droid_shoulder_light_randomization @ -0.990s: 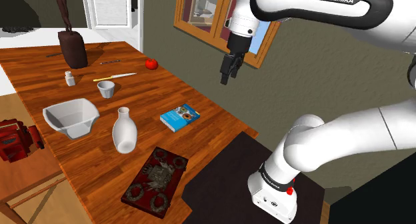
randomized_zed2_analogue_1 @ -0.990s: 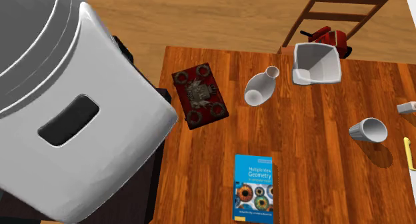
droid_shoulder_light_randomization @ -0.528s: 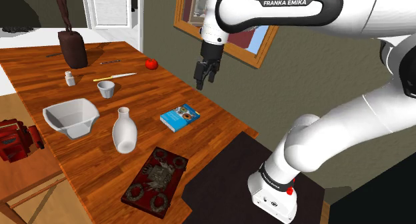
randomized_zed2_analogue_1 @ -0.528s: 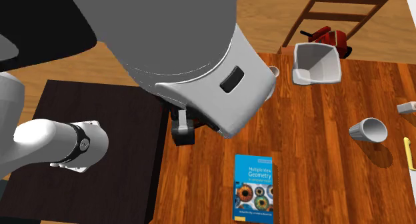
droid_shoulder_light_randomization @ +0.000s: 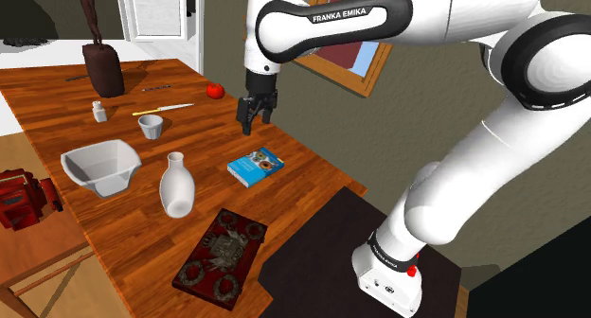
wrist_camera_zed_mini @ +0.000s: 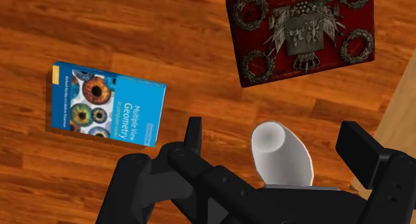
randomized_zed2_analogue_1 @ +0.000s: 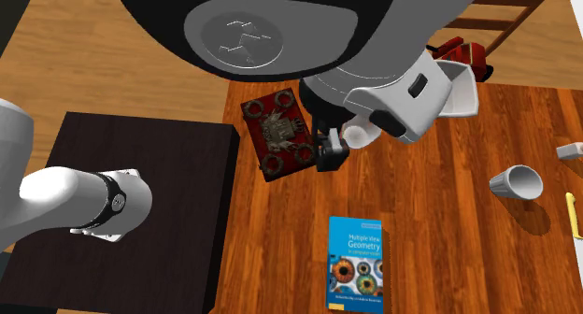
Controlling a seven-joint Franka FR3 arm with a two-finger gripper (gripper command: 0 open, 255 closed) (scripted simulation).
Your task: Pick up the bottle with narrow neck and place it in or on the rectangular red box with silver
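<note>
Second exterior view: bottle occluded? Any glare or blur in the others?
Shoulder view: bottle sharp, unobstructed, evenly lit. Second exterior view: the arm looms close to the camera and hides most of the bottle. Wrist view: bottle crisp, no glare, framed by the open end effector.

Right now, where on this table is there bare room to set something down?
Bare wood lies between the knife, bottle and blue book. It is crowded around the white bowl, cup and shaker.
</note>
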